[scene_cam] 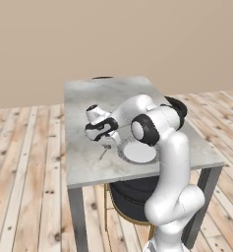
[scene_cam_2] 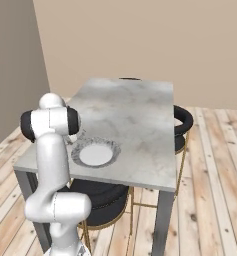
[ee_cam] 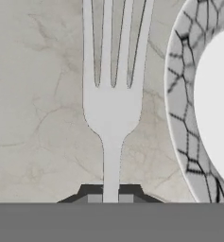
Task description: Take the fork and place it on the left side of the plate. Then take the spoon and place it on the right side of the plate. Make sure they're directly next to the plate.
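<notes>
1. While the fork (ee_cam: 112, 113) sits pinched by its handle in the closed claw (ee_cam: 110, 194), we judge the step in hand to be setting it down on the left side of the plate (ee_cam: 179, 94); in the hand view it hangs over bare marble with its tines pointing away from the claw and the plate's speckled rim just beside it, not touching.
2. To do this well, we should keep the handle running along the plate's rim, lower straight down until the fork lies flat, and only then let the claw open. Any sideways drift toward the plate risks a tine riding up on the rim.
3. From the left base view, the fork (scene_cam: 104, 151) slants down below the claw (scene_cam: 108, 141), close to the plate (scene_cam: 124, 153) on its left. We cannot tell from there whether it already rests on the table (scene_cam: 83, 167).
4. Left of the plate, the table offers a strip of bare marble before its left edge, so we have room to release without nearing the drop.
5. Beyond the plate, the marble stretches clear to the far edge, which is open room for lifting away.
6. Nearer than the plate, the table's front edge is close, so we would retreat upward rather than toward the base.
7. In the right base view the plate (scene_cam_2: 80, 155) lies near the middle of the table's near edge, beside the arm.
</notes>
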Robot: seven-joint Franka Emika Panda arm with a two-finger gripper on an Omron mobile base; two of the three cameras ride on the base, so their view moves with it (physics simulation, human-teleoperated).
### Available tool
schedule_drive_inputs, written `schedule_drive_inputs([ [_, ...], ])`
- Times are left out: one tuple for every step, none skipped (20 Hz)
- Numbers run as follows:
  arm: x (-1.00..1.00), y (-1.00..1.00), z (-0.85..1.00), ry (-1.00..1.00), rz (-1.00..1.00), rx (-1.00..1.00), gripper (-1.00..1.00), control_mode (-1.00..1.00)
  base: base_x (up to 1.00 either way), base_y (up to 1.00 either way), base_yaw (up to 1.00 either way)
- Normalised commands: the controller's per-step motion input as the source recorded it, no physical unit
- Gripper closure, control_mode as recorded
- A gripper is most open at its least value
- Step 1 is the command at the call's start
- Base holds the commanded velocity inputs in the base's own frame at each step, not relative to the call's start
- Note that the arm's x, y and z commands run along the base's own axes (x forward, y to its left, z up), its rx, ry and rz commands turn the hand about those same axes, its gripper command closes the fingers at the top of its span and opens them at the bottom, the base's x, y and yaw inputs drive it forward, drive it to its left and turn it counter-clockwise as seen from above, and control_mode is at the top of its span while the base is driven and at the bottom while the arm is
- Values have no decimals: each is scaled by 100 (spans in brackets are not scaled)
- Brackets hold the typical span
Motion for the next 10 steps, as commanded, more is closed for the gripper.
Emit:
schedule_drive_inputs([
  [0, 5, -9, -21, 1, 21, 100, -100, 0, 0, 0],
  [0, 6, -8, -19, 1, 19, 100, -100, 0, 0, 0],
  [0, 2, -6, -18, 1, 19, 100, -100, 0, 0, 0],
  [0, 5, -4, -18, 1, 17, 100, -100, 0, 0, 0],
  [0, 7, -1, -19, 2, 14, 100, -100, 0, 0, 0],
  [0, 7, 0, -20, 3, 11, 100, -100, 0, 0, 0],
  [-1, 7, 0, -18, 3, 11, 100, -100, 0, 0, 0],
  [-6, 6, -1, -17, 4, 10, 100, -100, 0, 0, 0],
  [-10, 2, 0, -15, 5, 10, 100, -100, 0, 0, 0],
  [-17, 0, -4, -13, 6, 10, 100, -100, 0, 0, 0],
])
